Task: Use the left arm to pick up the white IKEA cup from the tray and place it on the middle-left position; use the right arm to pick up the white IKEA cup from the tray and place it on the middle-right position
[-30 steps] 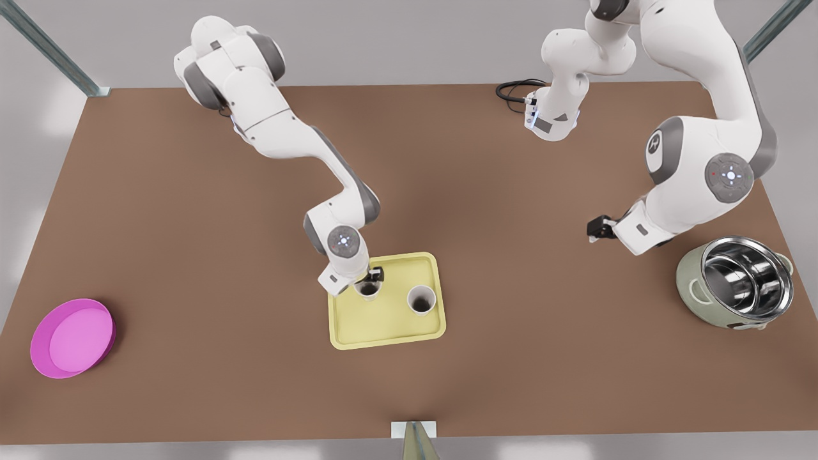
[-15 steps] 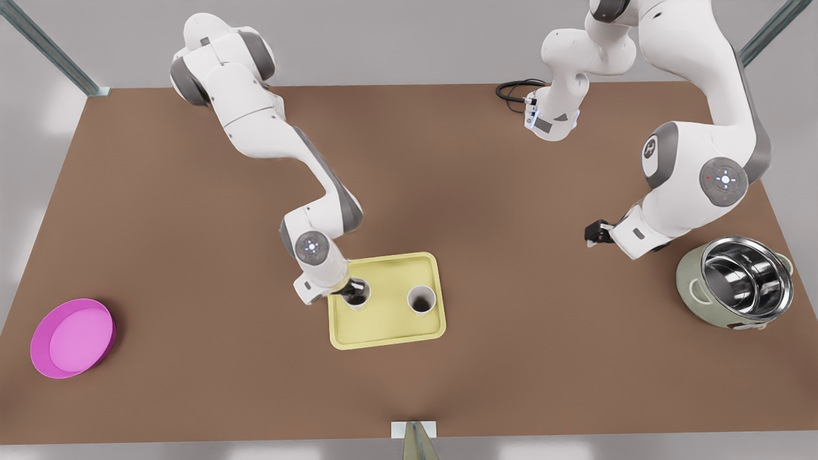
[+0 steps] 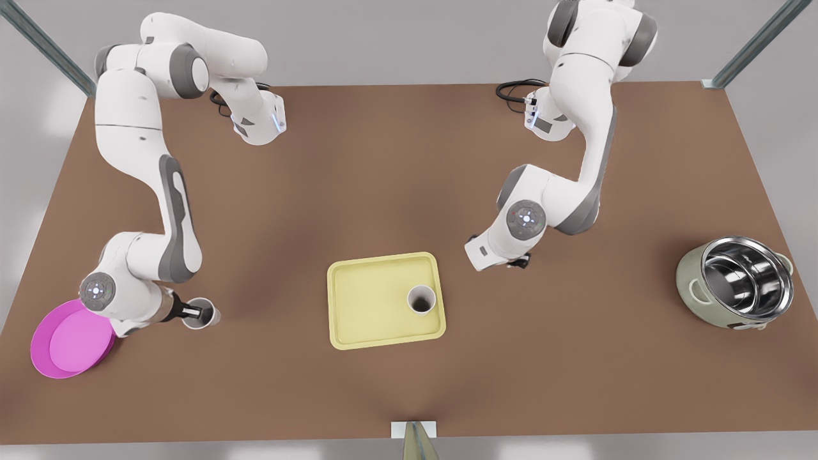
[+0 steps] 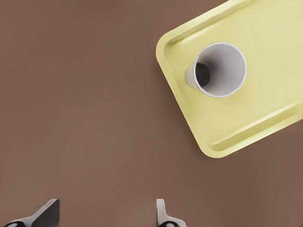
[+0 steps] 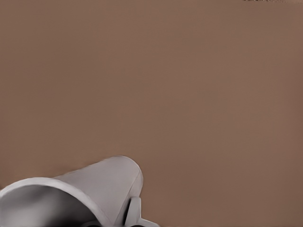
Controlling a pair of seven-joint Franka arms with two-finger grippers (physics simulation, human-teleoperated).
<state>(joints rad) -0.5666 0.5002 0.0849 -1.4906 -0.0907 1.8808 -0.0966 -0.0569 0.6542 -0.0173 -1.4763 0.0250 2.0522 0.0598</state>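
Note:
The pale yellow tray [image 3: 370, 306] lies at the table's middle with one white cup [image 3: 421, 299] upright near the middle of its side on the front view's right. In the left wrist view that cup [image 4: 220, 70] and the tray [image 4: 246, 127] lie ahead of my left gripper [image 4: 106, 218], which is open and holds nothing. It is the gripper [image 3: 519, 260] just off the tray on the front view's right. My right gripper [image 3: 193, 312] is shut on the rim of a second white cup [image 3: 207, 317], beside the magenta dish. The right wrist view shows this cup [image 5: 85, 189] close up over bare tabletop.
A round magenta dish [image 3: 70, 338] sits at the front view's left, close to the right arm's wrist. A green pot holding a steel bowl [image 3: 735, 281] stands at the front view's right. A black cable [image 3: 514, 89] lies at the far edge.
My right gripper carried one cup off the tray and far toward the front view's left, beside the magenta dish. My left gripper swung from near the pot to just beside the tray.

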